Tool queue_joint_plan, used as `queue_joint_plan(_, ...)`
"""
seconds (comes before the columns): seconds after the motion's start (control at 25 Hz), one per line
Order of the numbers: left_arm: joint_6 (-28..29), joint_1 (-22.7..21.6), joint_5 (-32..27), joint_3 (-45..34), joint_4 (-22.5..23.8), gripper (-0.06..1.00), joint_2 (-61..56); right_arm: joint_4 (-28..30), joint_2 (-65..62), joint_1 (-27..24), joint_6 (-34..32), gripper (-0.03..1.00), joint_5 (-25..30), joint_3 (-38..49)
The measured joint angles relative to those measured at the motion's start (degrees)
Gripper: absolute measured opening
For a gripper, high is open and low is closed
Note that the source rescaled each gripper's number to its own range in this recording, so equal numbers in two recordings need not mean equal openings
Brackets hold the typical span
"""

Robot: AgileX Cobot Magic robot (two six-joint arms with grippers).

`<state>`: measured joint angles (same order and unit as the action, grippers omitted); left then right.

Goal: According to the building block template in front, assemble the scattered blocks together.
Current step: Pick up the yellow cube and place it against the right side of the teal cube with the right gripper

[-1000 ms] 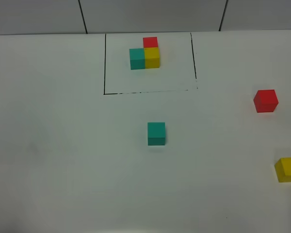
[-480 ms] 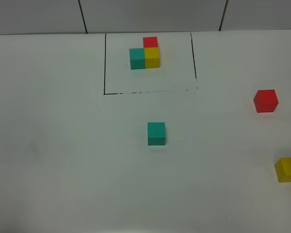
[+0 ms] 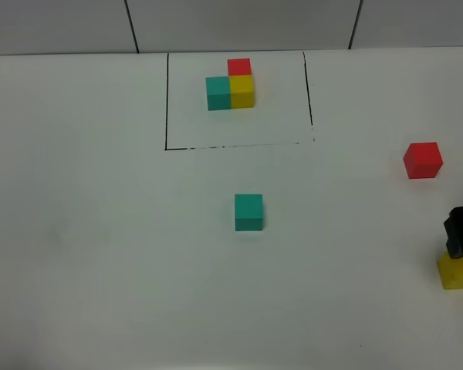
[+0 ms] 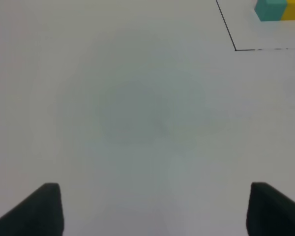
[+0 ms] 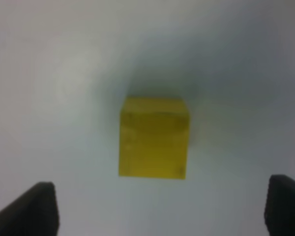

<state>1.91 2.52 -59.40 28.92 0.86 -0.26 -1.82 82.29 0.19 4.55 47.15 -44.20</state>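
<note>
While the right hand (image 5: 162, 211) hangs released over the yellow cube (image 3: 457, 271), well right of the template (image 3: 230, 86) on its near side, step 1, picking it up, seems in hand. Next: drop squarely, straddle it, clench. The left hand (image 4: 155, 209) is released too.

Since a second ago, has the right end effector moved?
Yes. Absent from the overhead view before, the right end effector has come in from the right edge and is now right by the yellow cube, which has not shifted.
</note>
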Motion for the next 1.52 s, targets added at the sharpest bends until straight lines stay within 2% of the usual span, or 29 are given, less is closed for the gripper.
queue_joint_plan(0.16, 0.0, 0.0, 0.0, 0.0, 0.0, 0.80, 0.0, -0.6, 1.7, -0.7, 0.8, 0.73, -4.8, 2.7)
queue_joint_plan(0.28, 0.0, 0.0, 0.0, 0.0, 0.0, 0.80, 0.0, -0.6, 2.0, -2.2, 0.9, 0.73, -6.5, 4.1)
queue_joint_plan(0.84, 0.1, 0.0, 0.0, 0.0, 0.0, 0.80, 0.0, -3.6, 7.4, -2.4, 2.0, 0.73, -8.7, 4.8)
queue_joint_plan(1.16, 0.1, 0.0, 0.0, 0.0, 0.0, 0.80, 0.0, -5.4, 9.4, -2.4, 3.0, 0.73, -14.6, 8.0)
queue_joint_plan(1.52, 0.1, 0.0, 0.0, 0.0, 0.0, 0.80, 0.0, -5.5, 13.8, -2.4, 3.3, 0.73, -16.3, 8.1)
